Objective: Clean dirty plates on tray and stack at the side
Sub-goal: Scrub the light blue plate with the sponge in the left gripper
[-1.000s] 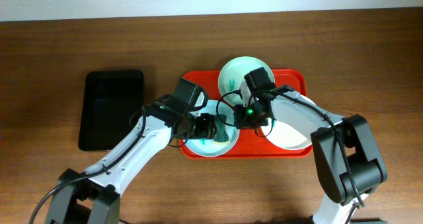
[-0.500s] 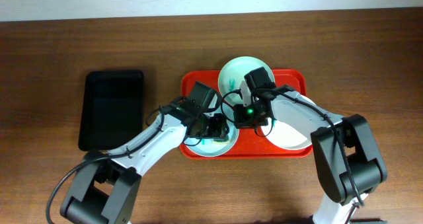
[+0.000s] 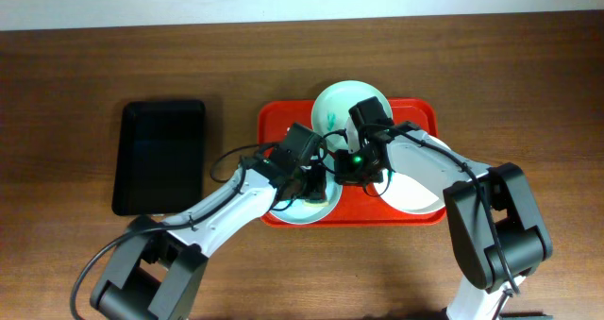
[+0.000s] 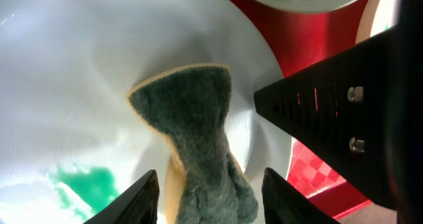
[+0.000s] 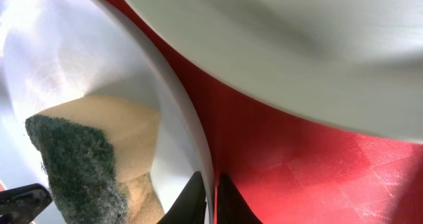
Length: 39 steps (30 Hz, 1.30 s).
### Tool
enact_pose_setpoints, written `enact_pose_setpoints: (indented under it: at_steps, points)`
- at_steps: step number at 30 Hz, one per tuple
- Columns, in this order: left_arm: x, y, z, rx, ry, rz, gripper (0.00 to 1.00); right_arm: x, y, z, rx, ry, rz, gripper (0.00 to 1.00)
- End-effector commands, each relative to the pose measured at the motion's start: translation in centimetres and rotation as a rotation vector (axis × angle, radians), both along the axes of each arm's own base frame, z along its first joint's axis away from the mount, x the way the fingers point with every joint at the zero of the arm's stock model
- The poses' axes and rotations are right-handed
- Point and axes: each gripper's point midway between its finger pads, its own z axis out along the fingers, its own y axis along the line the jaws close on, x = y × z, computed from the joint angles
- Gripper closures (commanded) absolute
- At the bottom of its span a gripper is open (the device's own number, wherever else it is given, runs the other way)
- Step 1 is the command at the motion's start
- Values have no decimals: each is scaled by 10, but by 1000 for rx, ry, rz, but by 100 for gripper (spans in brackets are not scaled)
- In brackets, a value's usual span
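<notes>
Red tray point(image 3: 274, 122) sits mid-table. My left gripper point(image 4: 210, 184) is closing on a sponge point(image 4: 192, 118), green side up, on the pale blue plate point(image 4: 79, 85), near-left in tray, w/ a green smear point(image 4: 82, 184) beside it. My right gripper point(image 5: 211, 187) pinches that plate's right rim.

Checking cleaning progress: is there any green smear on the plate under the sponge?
Yes, the left wrist view shows a green smear on the plate beside the sponge.

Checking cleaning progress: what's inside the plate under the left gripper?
A sponge, dark scrub side up, sits in the plate, with a green smear beside it. Whatever is beneath the sponge is covered.
</notes>
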Motion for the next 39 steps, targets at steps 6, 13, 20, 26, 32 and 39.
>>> enact_pose_setpoints:
  at_steps: [6, 13, 20, 26, 32, 39]
  points:
    - [0, 0, -24, 26, 39, 52, 60, -5, 5, -2, 25, 40, -22, 91]
    - [4, -1, -25, 28, 23, 56, 81, -5, 5, -2, 25, 39, -22, 92]
    - [6, 29, -32, 176, -6, 111, 96, -5, 4, -2, 21, 38, -23, 92]
    - [11, 65, -32, 360, -59, 160, 100, -5, 4, -2, 18, 37, -24, 92]
    - [24, 104, -12, 579, -158, 228, 100, -4, 1, -3, 2, 30, -27, 92]
    - [29, 59, 1, 371, -91, 176, 100, -3, 0, -4, -6, 28, -29, 91]
